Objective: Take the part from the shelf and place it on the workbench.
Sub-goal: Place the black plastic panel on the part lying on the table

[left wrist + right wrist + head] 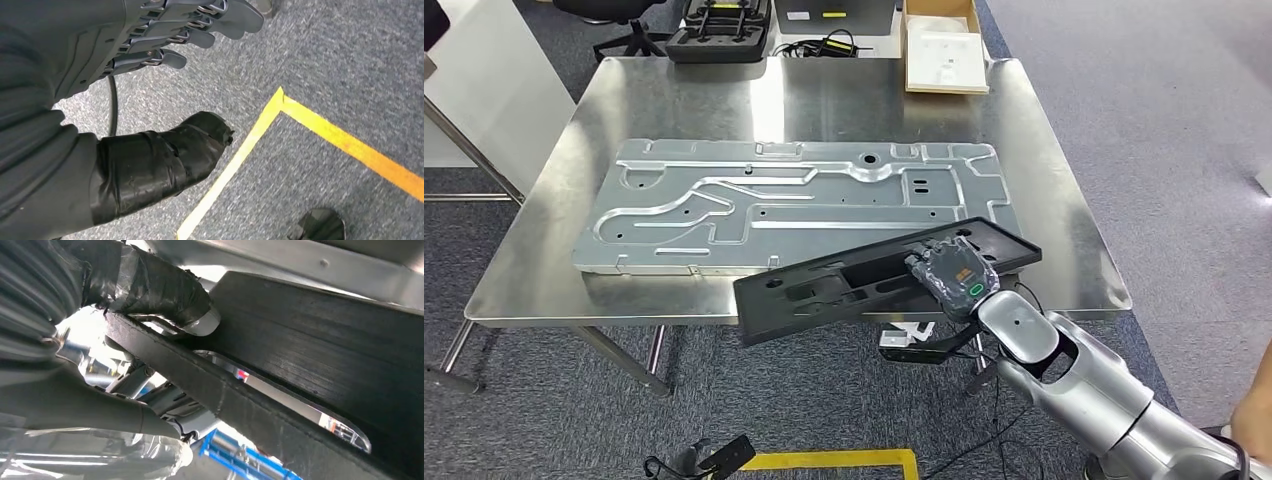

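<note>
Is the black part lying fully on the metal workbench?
No: in the head view the right hand holds the black part, whose near left end hangs past the edge of the workbench.

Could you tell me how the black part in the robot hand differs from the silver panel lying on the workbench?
The black part is matt and dark; the silver panel is bright, reflective metal. The black part is narrower, while the silver panel covers much of the workbench. The right robot hand grips the black part, which juts past the near edge; the silver panel lies flat and untouched. Both are flat, elongated pieces with cut-outs.
</note>
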`<action>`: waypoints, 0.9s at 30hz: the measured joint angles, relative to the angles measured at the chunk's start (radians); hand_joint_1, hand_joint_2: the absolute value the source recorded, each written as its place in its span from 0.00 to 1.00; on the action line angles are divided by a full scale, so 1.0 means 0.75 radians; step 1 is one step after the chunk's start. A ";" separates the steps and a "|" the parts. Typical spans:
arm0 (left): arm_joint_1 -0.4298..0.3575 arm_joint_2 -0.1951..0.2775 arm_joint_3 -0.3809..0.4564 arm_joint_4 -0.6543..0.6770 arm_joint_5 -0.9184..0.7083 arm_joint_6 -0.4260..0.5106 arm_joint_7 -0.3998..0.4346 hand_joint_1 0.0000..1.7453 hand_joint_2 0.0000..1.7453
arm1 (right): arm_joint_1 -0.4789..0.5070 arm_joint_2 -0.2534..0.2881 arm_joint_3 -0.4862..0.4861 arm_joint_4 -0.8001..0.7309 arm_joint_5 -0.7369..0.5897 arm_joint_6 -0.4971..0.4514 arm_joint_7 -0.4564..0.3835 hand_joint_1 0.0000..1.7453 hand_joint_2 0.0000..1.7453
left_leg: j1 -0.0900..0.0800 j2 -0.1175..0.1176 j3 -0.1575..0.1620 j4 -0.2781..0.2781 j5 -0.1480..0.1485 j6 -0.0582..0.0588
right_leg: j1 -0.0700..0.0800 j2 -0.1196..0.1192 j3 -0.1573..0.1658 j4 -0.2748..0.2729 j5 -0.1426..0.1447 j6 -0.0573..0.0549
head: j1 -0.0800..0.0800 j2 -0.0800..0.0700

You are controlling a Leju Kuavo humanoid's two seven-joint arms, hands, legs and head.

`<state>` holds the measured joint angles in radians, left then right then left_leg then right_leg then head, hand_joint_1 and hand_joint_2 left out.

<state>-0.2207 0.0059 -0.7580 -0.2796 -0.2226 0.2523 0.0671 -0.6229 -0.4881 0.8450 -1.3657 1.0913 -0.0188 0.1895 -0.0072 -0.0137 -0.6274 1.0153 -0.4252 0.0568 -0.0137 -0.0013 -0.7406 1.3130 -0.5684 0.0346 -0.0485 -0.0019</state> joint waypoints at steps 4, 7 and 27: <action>0.001 -0.001 0.000 0.000 -0.003 0.005 0.002 0.00 1.00 | -0.001 -0.021 0.011 0.019 0.021 -0.077 0.006 1.00 1.00 | -0.009 -0.001 -0.001 0.011 -0.007 -0.001 | 0.014 0.000 0.134 -0.290 0.152 -0.029 | -0.001 0.000; -0.005 -0.004 0.000 0.000 -0.007 0.007 0.018 0.00 1.00 | 0.000 -0.030 0.012 0.022 0.042 -0.087 0.006 1.00 1.00 | -0.014 0.002 -0.008 0.015 -0.007 -0.012 | 0.022 0.000 0.176 -0.376 0.166 -0.042 | -0.002 0.000; 0.019 -0.023 0.000 0.000 0.023 0.015 0.041 0.00 1.00 | -0.086 -0.086 0.030 0.034 0.294 -0.018 0.029 1.00 1.00 | 0.021 0.008 -0.002 -0.007 0.008 -0.024 | -0.011 0.003 0.151 -0.301 0.103 0.007 | -0.009 0.000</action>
<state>-0.2068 -0.0114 -0.7577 -0.2796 -0.2052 0.2637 0.0982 -0.6871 -0.5529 0.8678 -1.3400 1.3118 -0.0323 0.2112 0.0083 -0.0078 -0.6290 1.0097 -0.4189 0.0388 -0.0219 0.0006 -0.6272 1.0872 -0.4912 0.0397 -0.0552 -0.0019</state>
